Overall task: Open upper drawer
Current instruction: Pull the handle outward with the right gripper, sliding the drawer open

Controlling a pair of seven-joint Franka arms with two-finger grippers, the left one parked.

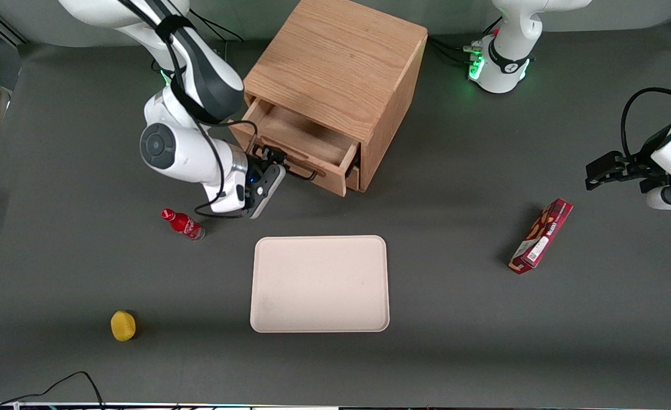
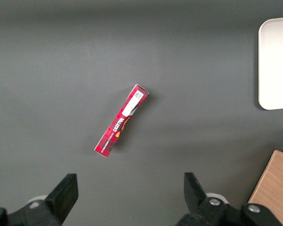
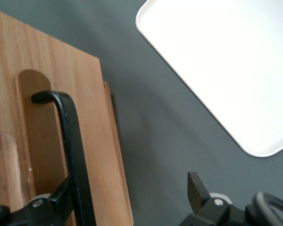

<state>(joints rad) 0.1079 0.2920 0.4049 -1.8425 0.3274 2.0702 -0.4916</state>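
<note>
The wooden cabinet stands at the back of the table. Its upper drawer is pulled partway out, and its bare wooden inside shows. My right gripper is at the drawer's front, at the thin black bar handle. In the right wrist view the gripper is open. The handle runs between its two fingers, close against one finger. The other finger hangs over the grey table. The drawer front fills the space beside the handle.
A cream tray lies nearer the front camera than the cabinet; it also shows in the right wrist view. A red bottle lies just below my wrist. A yellow object and a red box lie farther off.
</note>
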